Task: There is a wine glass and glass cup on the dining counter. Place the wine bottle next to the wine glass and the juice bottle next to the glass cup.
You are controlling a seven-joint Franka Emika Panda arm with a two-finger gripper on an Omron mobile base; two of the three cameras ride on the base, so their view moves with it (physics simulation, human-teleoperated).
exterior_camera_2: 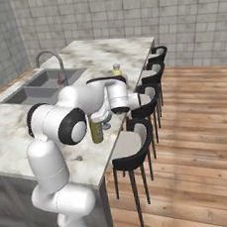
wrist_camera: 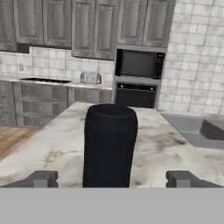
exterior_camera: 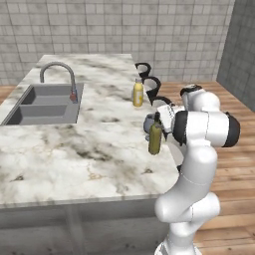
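Note:
The olive-green wine bottle [exterior_camera: 155,139] [exterior_camera_2: 96,131] stands upright on the dining counter [exterior_camera: 89,149] near its stool-side edge. Just behind it is the grey stemmed wine glass [exterior_camera: 148,122] [exterior_camera_2: 105,121]. My gripper [exterior_camera: 159,119] [wrist_camera: 111,178] is level with the bottle's dark top [wrist_camera: 109,144], which rises between the fingertips [wrist_camera: 41,178] with a wide gap on each side; the jaws are open and touch nothing. The yellow juice bottle [exterior_camera: 138,93] [exterior_camera_2: 116,70] stands farther along the same edge. I cannot make out the glass cup.
A steel sink [exterior_camera: 45,103] with a curved faucet [exterior_camera: 60,74] is set into the counter's far-left part. Black stools [exterior_camera_2: 137,127] line the right edge. In the hand view, grey cabinets and a black oven [wrist_camera: 138,78] stand along the far wall.

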